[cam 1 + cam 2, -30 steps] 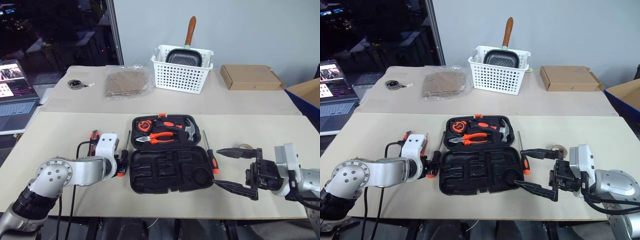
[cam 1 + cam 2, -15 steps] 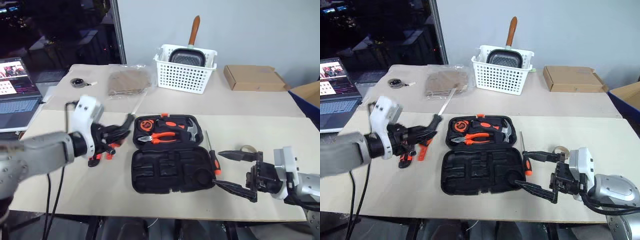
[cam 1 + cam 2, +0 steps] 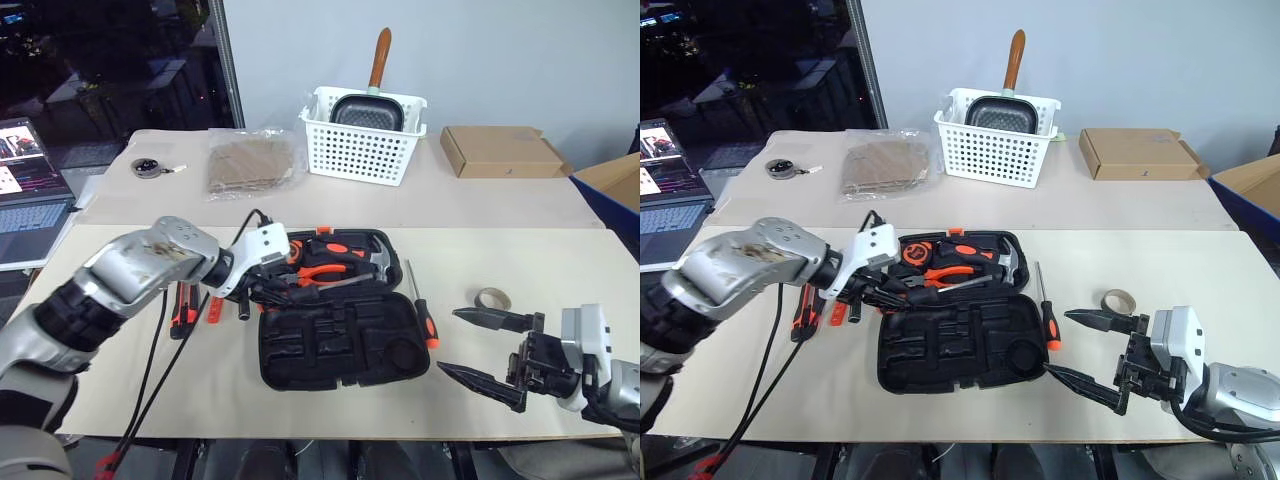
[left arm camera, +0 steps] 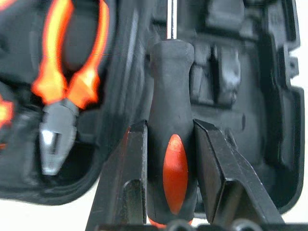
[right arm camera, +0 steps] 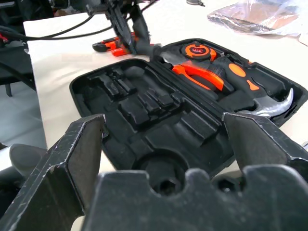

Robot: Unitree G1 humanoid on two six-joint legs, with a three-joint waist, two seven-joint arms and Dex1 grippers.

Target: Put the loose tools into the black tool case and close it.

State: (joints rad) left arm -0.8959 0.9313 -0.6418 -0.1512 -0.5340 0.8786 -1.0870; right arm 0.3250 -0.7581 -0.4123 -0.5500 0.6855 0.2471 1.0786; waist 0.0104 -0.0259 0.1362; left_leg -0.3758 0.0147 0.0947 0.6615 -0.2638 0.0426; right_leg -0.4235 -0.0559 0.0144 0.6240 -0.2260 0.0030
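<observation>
I have one long screwdriver (image 4: 172, 144) pinched by its handle in my left gripper (image 4: 169, 168), shaft aimed over the open black tool case (image 3: 340, 345) beneath to drop into a recess. My right gripper (image 3: 490, 348) waits spread and empty beside the case, near the second screwdriver (image 3: 425, 310) and tape roll (image 3: 492, 298).

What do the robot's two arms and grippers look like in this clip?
Both arms are silver-grey metal with black joint sections and white wrist housings. The left arm trails loose black cables. The left gripper has two flat black fingers; the right gripper has two long, pointed black fingers with ribbed inner faces.
</observation>
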